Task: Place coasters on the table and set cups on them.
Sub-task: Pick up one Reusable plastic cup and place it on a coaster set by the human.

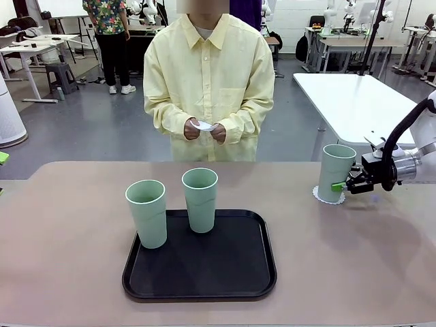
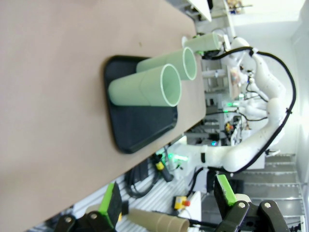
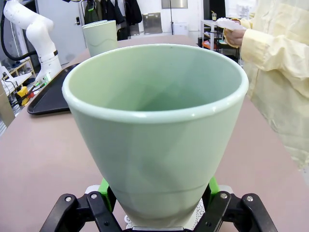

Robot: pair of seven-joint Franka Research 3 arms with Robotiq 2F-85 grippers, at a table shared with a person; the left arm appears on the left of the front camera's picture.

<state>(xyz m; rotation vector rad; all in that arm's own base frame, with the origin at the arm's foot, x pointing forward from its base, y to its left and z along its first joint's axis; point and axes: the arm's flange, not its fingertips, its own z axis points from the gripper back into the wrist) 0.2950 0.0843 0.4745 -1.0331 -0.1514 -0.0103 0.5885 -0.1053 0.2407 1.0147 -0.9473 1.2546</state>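
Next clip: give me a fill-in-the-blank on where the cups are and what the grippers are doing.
1. The right gripper is shut on a ____ that sits on a coaster.
2. ____ cups stand on the black tray.
3. The left gripper is ____.
Missing words: cup; two; open.

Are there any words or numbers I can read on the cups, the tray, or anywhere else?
None: no text can be read anywhere.
The cups, the black tray, the coaster and the table are all plain.
Anything on the far-off room gear is too small and blurred to read.
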